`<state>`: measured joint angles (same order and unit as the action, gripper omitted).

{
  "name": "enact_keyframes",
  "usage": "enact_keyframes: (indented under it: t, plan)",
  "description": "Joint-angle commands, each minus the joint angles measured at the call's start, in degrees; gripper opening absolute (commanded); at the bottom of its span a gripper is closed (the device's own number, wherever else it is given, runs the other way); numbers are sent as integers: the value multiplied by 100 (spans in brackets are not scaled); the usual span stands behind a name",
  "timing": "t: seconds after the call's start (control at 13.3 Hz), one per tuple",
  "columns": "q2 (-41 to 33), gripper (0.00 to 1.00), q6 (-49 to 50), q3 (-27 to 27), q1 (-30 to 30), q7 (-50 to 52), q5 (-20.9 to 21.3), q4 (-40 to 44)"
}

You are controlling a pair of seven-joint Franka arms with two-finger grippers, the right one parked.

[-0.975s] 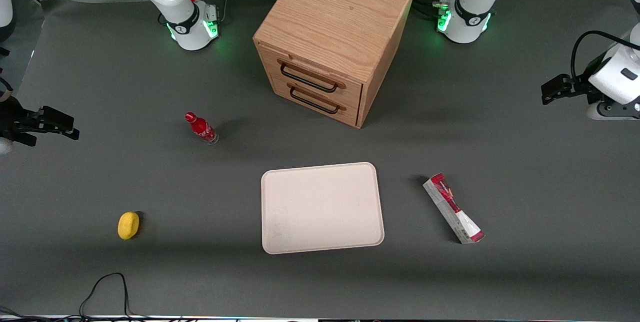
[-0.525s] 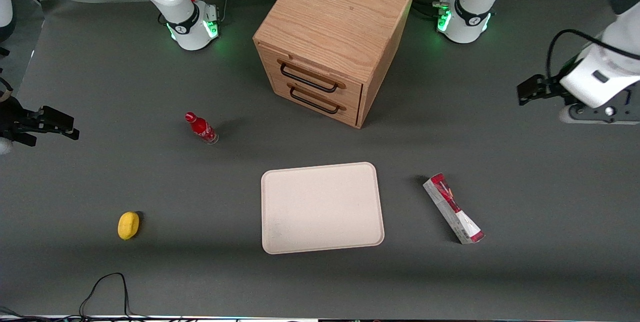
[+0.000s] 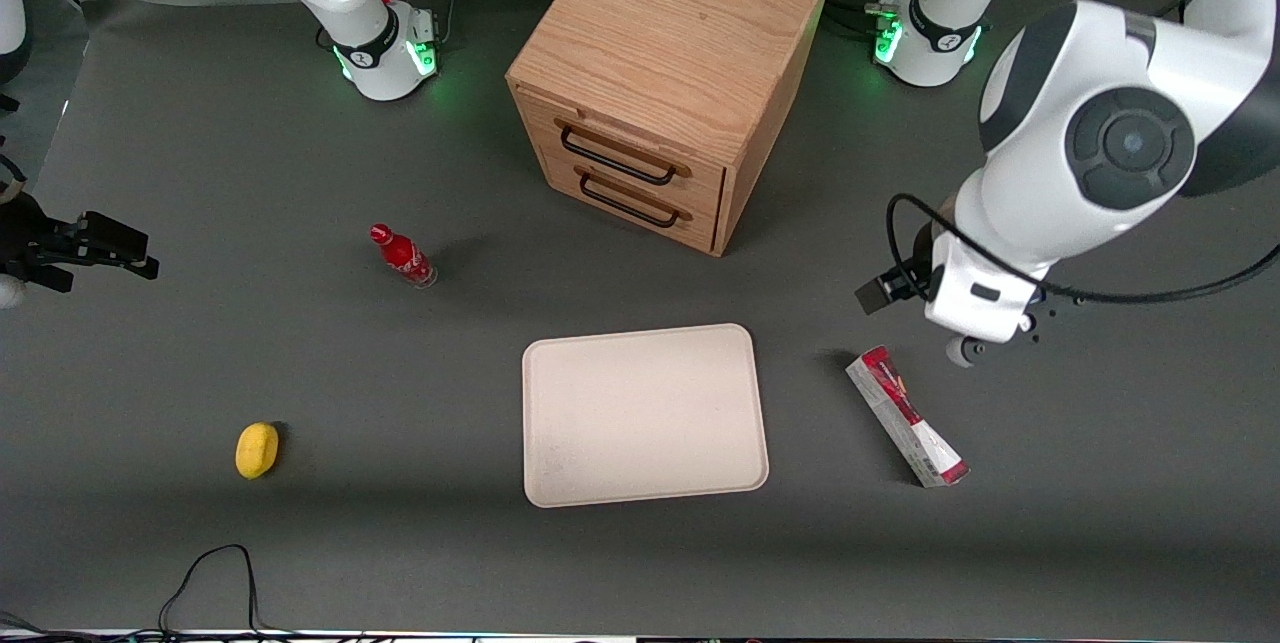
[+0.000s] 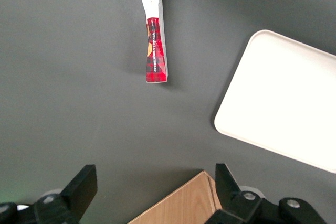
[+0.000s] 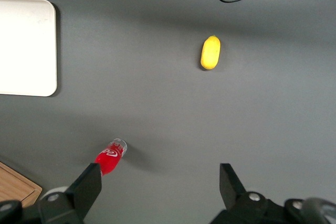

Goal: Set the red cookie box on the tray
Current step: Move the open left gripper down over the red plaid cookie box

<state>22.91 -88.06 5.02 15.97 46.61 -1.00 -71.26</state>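
Observation:
The red cookie box [image 3: 907, 416] lies flat on the grey table beside the beige tray [image 3: 640, 413], toward the working arm's end, slanted, with its barcode end nearer the front camera. The tray holds nothing. My left gripper [image 3: 975, 311] hangs above the table, a little farther from the front camera than the box and apart from it. In the left wrist view the gripper [image 4: 155, 184] is open and empty, with the box [image 4: 152, 30] and a corner of the tray [image 4: 283, 98] on the table below.
A wooden two-drawer cabinet [image 3: 670, 73] stands farther from the front camera than the tray; its corner shows in the left wrist view [image 4: 178, 205]. A small red bottle [image 3: 402, 256] and a yellow object [image 3: 257, 449] lie toward the parked arm's end. A black cable [image 3: 210, 573] lies near the front edge.
My left arm has swung in from the table's end toward the middle and now hangs high above the table, still well away from the red cookie box. The box and tray have not moved.

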Motion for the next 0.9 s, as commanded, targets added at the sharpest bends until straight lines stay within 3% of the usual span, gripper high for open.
enact_keyframes:
  t: [0.0, 0.22, 0.45, 0.82]
  plan:
    - [74, 100, 185, -44, -85, 95, 3, 123]
    - [47, 100, -507, -71, -243, 94, 143, -710]
    - [204, 100, -1851, -71, -541, -19, 293, -1644]
    - [1311, 100, -3127, -71, -701, -442, 293, -1575]
